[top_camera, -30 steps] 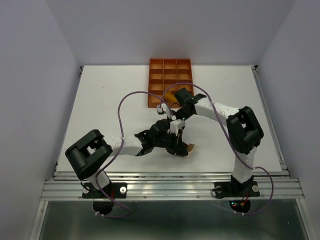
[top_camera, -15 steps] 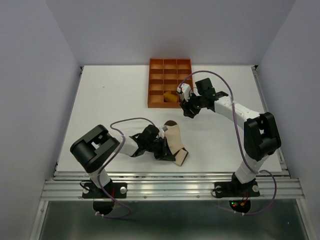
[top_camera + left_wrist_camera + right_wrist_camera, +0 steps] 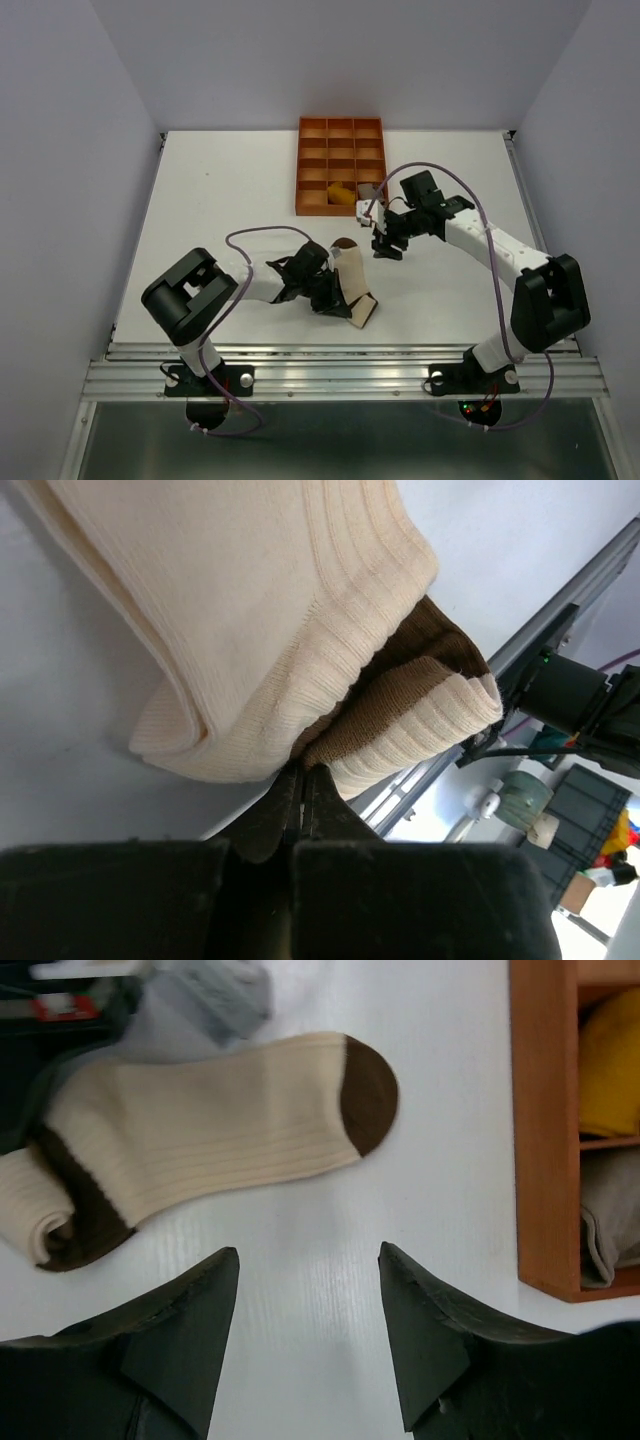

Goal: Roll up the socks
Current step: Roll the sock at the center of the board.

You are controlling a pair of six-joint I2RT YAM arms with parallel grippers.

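Note:
A cream sock [image 3: 350,275] with a brown toe and a brown band by its cuff lies stretched on the white table [image 3: 220,200]. Its cuff end points toward the near edge. My left gripper [image 3: 335,303] is shut, and its tips [image 3: 300,772] pinch into the folded cuff of that sock [image 3: 250,610]. My right gripper [image 3: 385,248] hangs open just right of the toe with nothing in it. In the right wrist view this gripper [image 3: 308,1250] stands over bare table below the sock [image 3: 220,1130]. A mustard sock [image 3: 610,1060] and a taupe sock [image 3: 612,1215] sit in tray compartments.
The orange compartment tray [image 3: 312,150] stands at the back middle of the table, right behind my right gripper. Its wall [image 3: 540,1110] is close to my right finger. A metal rail [image 3: 340,375] runs along the near table edge.
The two grippers were huddled over the bunched sock; the sock now lies stretched out. My right gripper rose and moved aside, near the toe, opening wider. The left stayed shut.

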